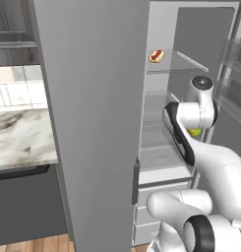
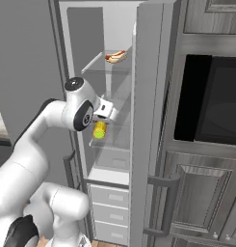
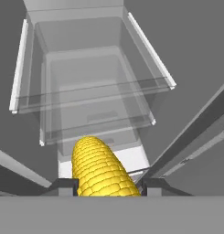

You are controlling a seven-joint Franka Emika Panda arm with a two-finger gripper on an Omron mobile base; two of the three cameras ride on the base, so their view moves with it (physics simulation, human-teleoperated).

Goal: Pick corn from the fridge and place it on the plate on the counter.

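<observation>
We are logging the fridge (image 2: pixel 120 159) standing open, its door (image 1: pixel 92 123) swung wide at three o'clock. Our gripper (image 3: pixel 105 185) is reaching inside above the glass shelves (image 3: pixel 93 91), fingers clamping the corn (image 3: pixel 100 169) between them. A hot dog (image 2: pixel 116 56) is lying at twelve o'clock.

Yellow corn (image 3: pixel 102 169) clamped between hand (image 3: pixel 106 186) fingers, inside open fridge (image 1: pixel 92 123)
</observation>
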